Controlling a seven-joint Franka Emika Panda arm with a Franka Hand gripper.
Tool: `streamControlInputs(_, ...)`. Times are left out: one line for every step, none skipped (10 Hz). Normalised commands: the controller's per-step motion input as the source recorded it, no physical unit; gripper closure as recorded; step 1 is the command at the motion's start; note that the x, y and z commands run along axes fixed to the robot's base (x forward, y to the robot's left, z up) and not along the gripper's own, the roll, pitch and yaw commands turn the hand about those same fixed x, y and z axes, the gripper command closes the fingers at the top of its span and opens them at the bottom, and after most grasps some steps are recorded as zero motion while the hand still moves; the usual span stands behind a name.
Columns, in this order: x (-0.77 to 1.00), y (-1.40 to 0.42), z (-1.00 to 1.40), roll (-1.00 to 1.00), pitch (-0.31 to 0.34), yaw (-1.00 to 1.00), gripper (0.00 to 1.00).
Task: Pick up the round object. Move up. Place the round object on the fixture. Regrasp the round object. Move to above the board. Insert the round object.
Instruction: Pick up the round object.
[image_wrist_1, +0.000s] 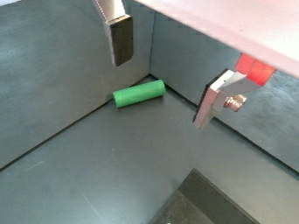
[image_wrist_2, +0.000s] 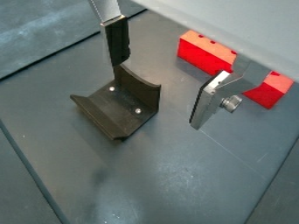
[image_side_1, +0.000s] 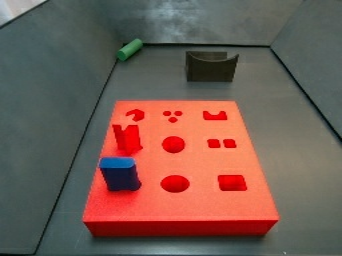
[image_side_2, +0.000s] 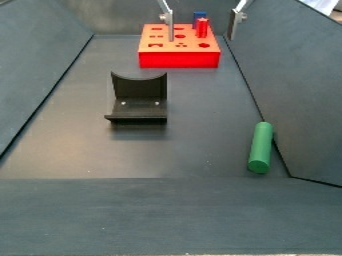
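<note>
Green peg (image_side_2: 261, 147) lies by wall, well apart from fixture (image_side_2: 138, 97); tool (image_wrist_2: 163, 87) wide open, empty, above fixture.

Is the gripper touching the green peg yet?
Apart. In a wrist view the gripper is open with nothing between its fingers, and bare floor shows between them and the green peg, which lies by the wall.

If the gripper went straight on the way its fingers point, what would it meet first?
Probably bare floor. In both wrist views the open gripper hangs empty; the green peg and the fixture each appear near its line, so depth is unclear.
</note>
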Motion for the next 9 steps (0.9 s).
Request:
streamControlInputs(-0.27, 0.09, -0.34, 0.00, -0.104, -0.38, 0.00)
streamControlInputs(-0.43, 0.31, -0.59, -0.05, -0.083, -0.53, 0.00)
streamControlInputs(-0.47, 0.41, -0.77, -0.10, -0.147, -0.37, 0.00)
streamControlInputs(-0.30, 0.47, -0.67, -0.11, -0.200, -0.29, 0.00)
streamControlInputs(-0.22, 0.62, -0.54, -0.22, -0.224, -0.09, 0.00)
streamControlInputs(-0.21, 0.65, -0.52, -0.27, -0.220, 0.00, 0.00)
streamControlInputs(-0.21, 0.60, -0.47, -0.31, -0.236, -0.02, 0.00)
streamControlInputs(-0.25, 0.47, -0.37, -0.36, -0.261, -0.10, 0.00)
streamControlInputs(-0.13, 0.44, -0.33, -0.42, -0.226, -0.01, 0.00)
